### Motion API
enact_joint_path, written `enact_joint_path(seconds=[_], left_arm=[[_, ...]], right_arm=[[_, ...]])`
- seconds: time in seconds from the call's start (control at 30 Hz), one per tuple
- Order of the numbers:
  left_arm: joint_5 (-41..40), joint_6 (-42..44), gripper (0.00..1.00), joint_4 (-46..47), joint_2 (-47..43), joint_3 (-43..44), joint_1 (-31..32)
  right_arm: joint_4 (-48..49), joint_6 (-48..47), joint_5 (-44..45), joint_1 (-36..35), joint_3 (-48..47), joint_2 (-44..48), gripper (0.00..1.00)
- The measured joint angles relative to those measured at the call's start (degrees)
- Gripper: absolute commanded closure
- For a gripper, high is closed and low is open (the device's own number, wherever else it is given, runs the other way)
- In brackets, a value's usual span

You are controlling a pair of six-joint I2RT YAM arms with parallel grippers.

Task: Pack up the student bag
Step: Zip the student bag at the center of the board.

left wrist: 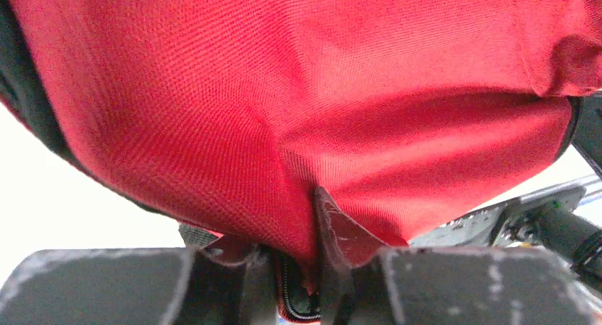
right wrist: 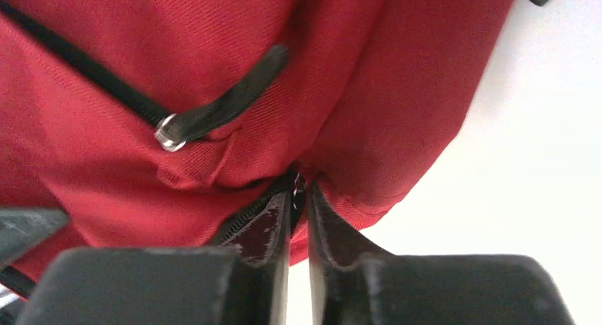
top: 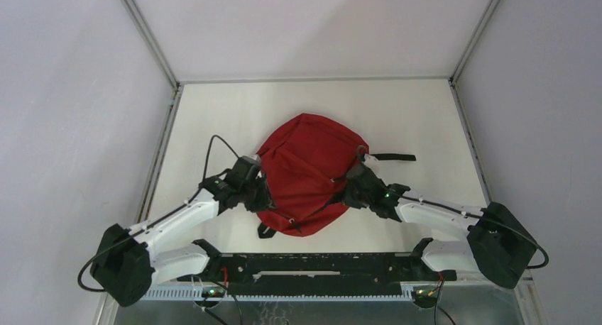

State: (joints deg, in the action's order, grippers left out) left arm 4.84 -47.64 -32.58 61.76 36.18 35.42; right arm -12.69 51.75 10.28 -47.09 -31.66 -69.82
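The student bag point(top: 305, 170), a red backpack with black trim, lies in the middle of the white table. My left gripper point(top: 261, 191) is at its left edge, shut on a fold of red fabric and zipper trim point(left wrist: 307, 268). My right gripper point(top: 353, 183) is at the bag's right edge. In the right wrist view its jaws point(right wrist: 298, 197) are pinched almost together on the black zipper edge, where a small metal ring shows. A black pull tab with a metal ring point(right wrist: 213, 118) lies on the red fabric point(right wrist: 397, 91) above them. The bag's inside is hidden.
A black strap point(top: 392, 157) lies on the table to the right of the bag, and a strap loop point(top: 265, 231) sticks out at its near edge. White enclosure walls point(top: 85, 91) stand on both sides. A black rail point(top: 312, 265) runs along the near edge.
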Motion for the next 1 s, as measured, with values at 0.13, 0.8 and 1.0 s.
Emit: enact_joint_path(seconds=[0.13, 0.8, 1.0], left_arm=[[1.4, 0.7, 1.00, 1.9, 4.0, 0.9, 0.0], [8.9, 7.6, 1.00, 15.5, -8.9, -1.1, -0.1], [9.4, 7.8, 1.00, 17.2, -8.7, -1.1, -0.1]], right_arm=[[2.2, -2.3, -2.9, 6.4, 0.0, -0.9, 1.00], [-3.8, -19.6, -13.6, -4.7, -1.9, 24.3, 0.16], [6.1, -16.2, -23.1, -8.5, 2.1, 15.8, 0.17]])
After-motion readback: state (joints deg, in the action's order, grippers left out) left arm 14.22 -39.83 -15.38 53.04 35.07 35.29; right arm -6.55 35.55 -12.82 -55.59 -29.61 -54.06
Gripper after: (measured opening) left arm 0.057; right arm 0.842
